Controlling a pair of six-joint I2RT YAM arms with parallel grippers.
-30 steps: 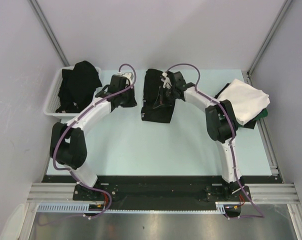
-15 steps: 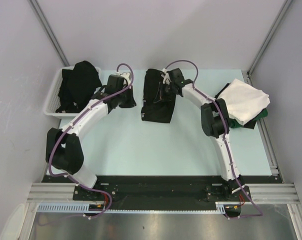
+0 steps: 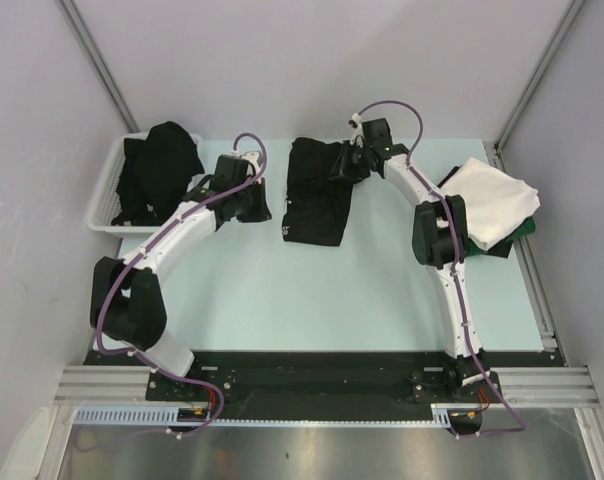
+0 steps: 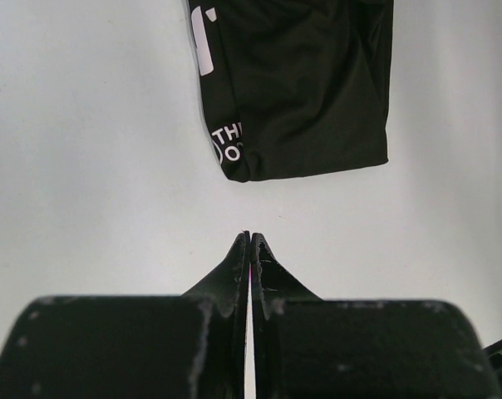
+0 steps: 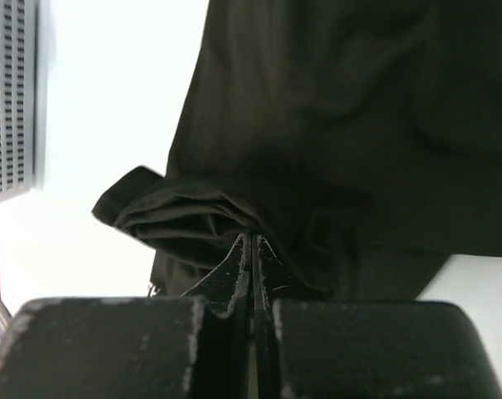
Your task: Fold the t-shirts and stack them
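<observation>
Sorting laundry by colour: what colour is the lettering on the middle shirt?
White, on the black cotton t-shirt, clearest in left wrist view.

I see a black lettered shirt [image 3: 317, 205] lying half-folded mid-worktop [image 3: 282, 300], another black shirt [image 3: 157, 165] heaped in the basket [image 3: 104, 190], a white shirt [image 3: 492, 200] atop a green shirt [image 3: 525, 228] (edge only) at right.

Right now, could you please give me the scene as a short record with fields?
left gripper: shut, empty, over the table, short of the black lettered t-shirt
right gripper: shut on a bunched fold of that t-shirt
basket: black t-shirts heaped inside, far left
right stack: white t-shirt on top, dark green t-shirt beneath
</observation>
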